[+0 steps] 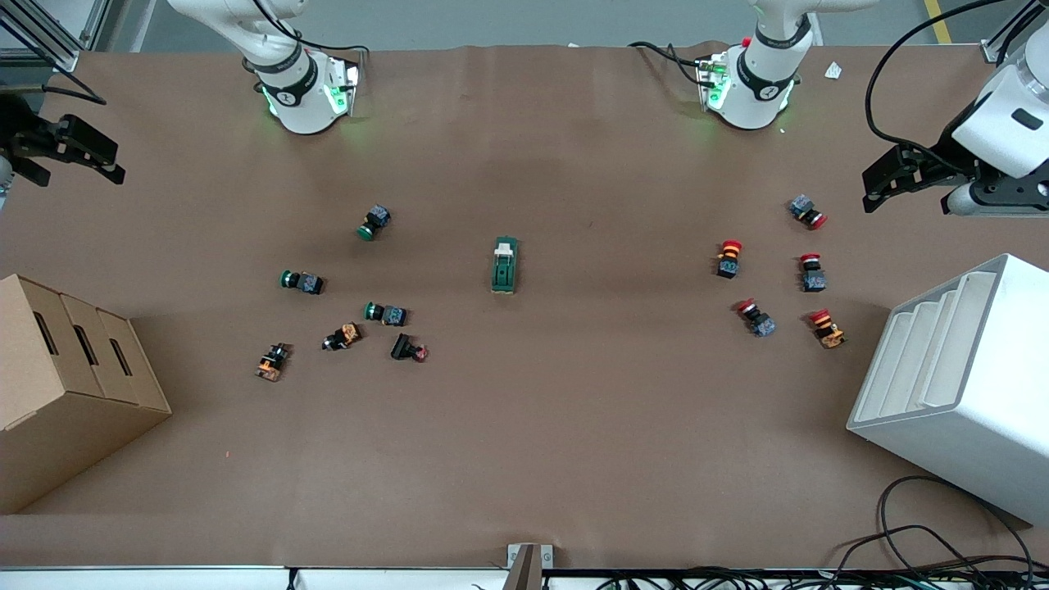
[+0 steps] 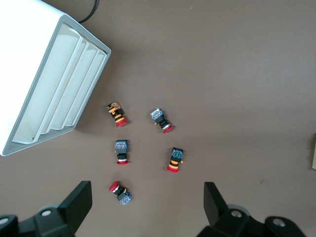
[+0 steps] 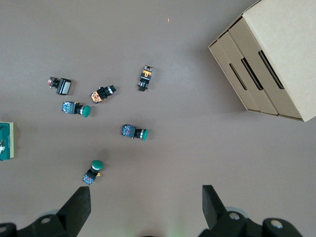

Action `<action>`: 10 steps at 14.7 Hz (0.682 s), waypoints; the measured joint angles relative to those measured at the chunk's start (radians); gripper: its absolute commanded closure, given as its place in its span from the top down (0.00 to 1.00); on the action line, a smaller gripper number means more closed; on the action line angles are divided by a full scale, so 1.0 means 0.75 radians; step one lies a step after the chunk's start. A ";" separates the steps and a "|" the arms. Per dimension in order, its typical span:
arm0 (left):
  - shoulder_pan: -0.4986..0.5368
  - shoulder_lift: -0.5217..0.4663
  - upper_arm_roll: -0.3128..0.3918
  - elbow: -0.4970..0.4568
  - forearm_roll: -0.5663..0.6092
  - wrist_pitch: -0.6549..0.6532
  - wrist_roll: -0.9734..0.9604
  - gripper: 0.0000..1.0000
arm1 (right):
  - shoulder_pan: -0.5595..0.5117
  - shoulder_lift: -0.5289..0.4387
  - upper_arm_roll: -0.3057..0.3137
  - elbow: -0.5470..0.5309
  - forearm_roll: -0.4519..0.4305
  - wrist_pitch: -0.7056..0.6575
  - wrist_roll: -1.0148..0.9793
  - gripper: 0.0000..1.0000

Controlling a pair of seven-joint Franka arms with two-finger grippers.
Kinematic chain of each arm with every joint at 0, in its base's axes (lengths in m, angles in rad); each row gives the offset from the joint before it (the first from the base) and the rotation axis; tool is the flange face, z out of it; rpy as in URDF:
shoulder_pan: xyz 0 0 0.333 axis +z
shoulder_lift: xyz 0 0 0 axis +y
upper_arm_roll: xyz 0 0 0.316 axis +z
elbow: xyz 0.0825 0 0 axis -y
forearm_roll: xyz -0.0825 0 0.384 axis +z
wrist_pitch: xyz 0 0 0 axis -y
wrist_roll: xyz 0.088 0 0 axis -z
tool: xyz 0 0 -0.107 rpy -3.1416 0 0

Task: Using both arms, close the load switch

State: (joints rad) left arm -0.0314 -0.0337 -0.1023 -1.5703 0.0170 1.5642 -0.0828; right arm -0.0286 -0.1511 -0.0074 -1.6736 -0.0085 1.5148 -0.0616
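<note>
The load switch [image 1: 505, 265] is a dark green block with a cream lever at the end toward the arm bases. It lies alone mid-table, and part of it shows in the right wrist view [image 3: 6, 140]. My left gripper [image 1: 883, 185] hangs open and empty over the left arm's end of the table, above the red push-buttons; its own view shows the jaws wide apart [image 2: 146, 207]. My right gripper [image 1: 75, 160] hangs open and empty over the right arm's end of the table, jaws wide apart in its own view [image 3: 145, 210]. Both are well away from the switch.
Several green, orange and black push-buttons [image 1: 385, 314] lie toward the right arm's end, and several red-capped ones [image 1: 756, 318] toward the left arm's end. A cardboard box [image 1: 65, 385] stands at the right arm's end, a white slotted rack [image 1: 959, 385] at the left arm's end.
</note>
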 measured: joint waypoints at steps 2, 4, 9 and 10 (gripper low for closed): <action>-0.001 0.000 -0.001 0.000 0.000 0.000 0.000 1.00 | -0.001 0.005 -0.002 0.011 0.000 0.003 0.000 1.00; -0.008 0.000 -0.008 0.001 0.000 0.000 -0.001 1.00 | -0.001 0.011 -0.003 0.025 0.000 0.005 0.000 1.00; -0.029 0.049 -0.150 0.001 0.000 0.035 -0.139 1.00 | 0.000 0.050 0.000 0.072 0.000 0.002 0.000 1.00; -0.032 0.076 -0.201 0.000 0.000 0.073 -0.200 1.00 | 0.001 0.062 0.001 0.077 0.000 0.002 0.000 1.00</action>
State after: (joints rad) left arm -0.0553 0.0236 -0.2530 -1.5702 0.0170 1.6192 -0.2327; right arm -0.0280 -0.1043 -0.0070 -1.6162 -0.0085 1.5165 -0.0617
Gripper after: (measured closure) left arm 0.000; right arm 0.000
